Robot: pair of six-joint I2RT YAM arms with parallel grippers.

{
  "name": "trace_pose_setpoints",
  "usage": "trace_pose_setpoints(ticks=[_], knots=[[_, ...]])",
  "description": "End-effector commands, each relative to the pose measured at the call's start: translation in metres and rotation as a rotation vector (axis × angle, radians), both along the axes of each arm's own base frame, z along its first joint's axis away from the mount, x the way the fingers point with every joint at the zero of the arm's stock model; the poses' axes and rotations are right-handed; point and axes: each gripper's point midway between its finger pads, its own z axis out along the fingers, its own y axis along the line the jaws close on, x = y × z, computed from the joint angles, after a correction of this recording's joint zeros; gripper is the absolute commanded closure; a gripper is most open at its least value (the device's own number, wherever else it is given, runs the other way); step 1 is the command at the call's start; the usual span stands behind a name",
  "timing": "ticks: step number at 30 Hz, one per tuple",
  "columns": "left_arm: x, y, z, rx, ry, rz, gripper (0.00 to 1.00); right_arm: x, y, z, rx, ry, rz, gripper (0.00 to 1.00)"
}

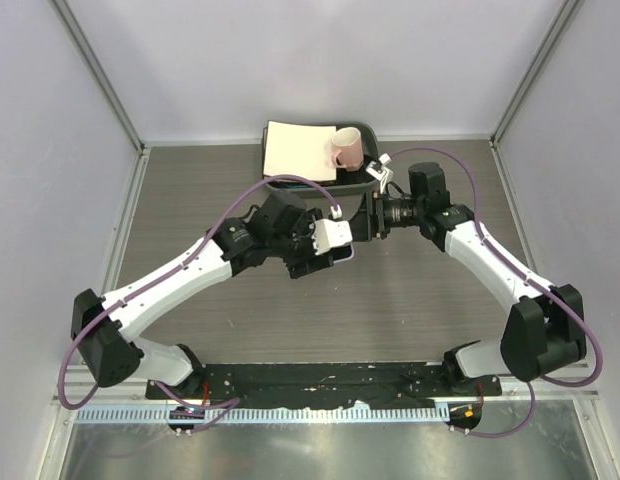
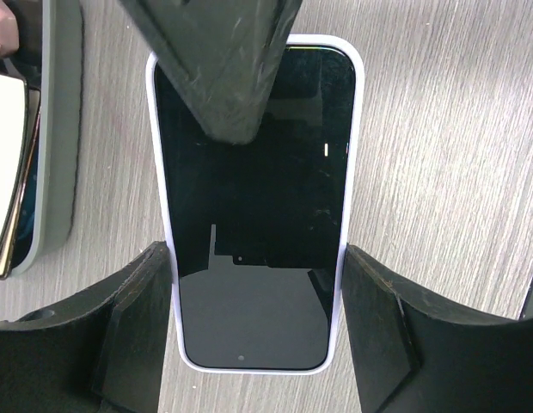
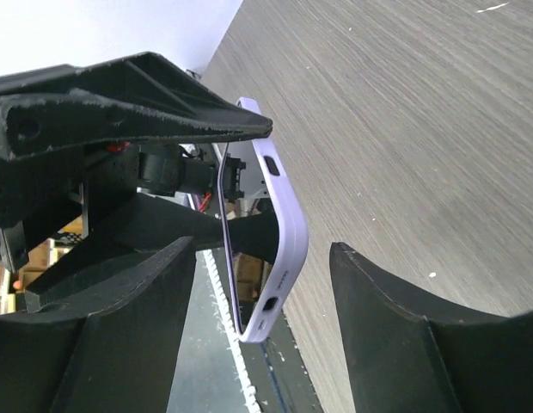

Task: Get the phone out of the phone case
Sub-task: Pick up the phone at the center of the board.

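Observation:
The phone [image 2: 249, 215], black screen towards the left wrist camera, sits in a lilac case [image 2: 249, 369]. My left gripper [image 2: 258, 254] is shut on the case's long sides and holds it above the table; in the top view it is at mid-table [image 1: 325, 245]. My right gripper [image 3: 265, 249] is open around the phone's end, one finger [image 3: 120, 327] on the screen side and one [image 3: 404, 335] behind the case [image 3: 288, 224], with a gap on both sides. Its finger [image 2: 223, 69] covers the top of the screen.
A dark tray [image 1: 355, 185] at the back of the wooden table holds a pink mug [image 1: 347, 150] and a white pad [image 1: 300, 150]. The tray's rim [image 2: 56, 129] shows left of the phone. Grey walls enclose the table on three sides.

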Motion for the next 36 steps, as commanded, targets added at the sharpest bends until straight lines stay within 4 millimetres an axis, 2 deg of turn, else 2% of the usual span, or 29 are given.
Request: trace_pose_setpoints(ticks=[1,6,10,18,21,32,36], knots=[[0.017,-0.021,0.046,-0.120,-0.121,0.020,1.00,-0.003,0.009,0.004,0.056,0.028,0.039,0.32],[0.023,-0.021,0.049,-0.116,-0.149,0.043,1.00,-0.010,0.008,-0.002,0.070,0.045,0.044,0.35],[0.023,-0.023,0.047,-0.108,-0.156,0.039,1.00,-0.017,0.009,0.001,0.086,0.038,0.052,0.35],[0.016,-0.029,0.035,-0.065,-0.159,0.004,1.00,-0.012,0.013,0.004,0.105,0.050,0.051,0.47],[0.016,-0.031,0.036,-0.065,-0.162,0.006,1.00,-0.013,0.013,0.004,0.109,0.055,0.055,0.50],[0.024,-0.034,0.047,-0.083,-0.193,0.037,1.00,-0.020,0.010,-0.002,0.107,0.049,0.047,0.49],[0.023,-0.036,0.045,-0.082,-0.185,0.031,1.00,-0.019,0.011,0.001,0.111,0.048,0.046,0.57]])
